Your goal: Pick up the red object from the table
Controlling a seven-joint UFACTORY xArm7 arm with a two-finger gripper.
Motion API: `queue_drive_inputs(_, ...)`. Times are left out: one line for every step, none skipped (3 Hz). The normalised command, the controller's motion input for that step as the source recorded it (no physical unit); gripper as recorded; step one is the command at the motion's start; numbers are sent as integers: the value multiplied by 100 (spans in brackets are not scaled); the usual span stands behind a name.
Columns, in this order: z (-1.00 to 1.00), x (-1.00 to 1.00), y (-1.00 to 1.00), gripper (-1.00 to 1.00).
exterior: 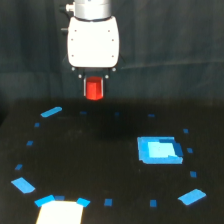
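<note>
Table (100, 165): black, flat, matte. Small blue tape marks (108, 202) scattered in rough ring. Larger blue rectangle (159, 150) toward exterior view's right. Pale patch (60, 212) at near edge, blue tape at its top corners. Angled blue strip (51, 111) far left.

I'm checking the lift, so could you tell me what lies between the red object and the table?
In the exterior view, nothing: the red object, held in the gripper, hangs above the table.

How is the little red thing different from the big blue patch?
The red object is chunky and stands upright, while the blue rectangle is flat. The red object hangs in the gripper above the table; the blue rectangle lies on it. Both are brightly coloured against the black.
</note>
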Motion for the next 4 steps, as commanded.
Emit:
queue_drive_inputs(-3, -65, 2, -100)
queue_drive_inputs(1, 2, 17, -100)
queue_drive_inputs(38, 40, 25, -100)
queue_drive_inputs(-27, -61, -3, -100)
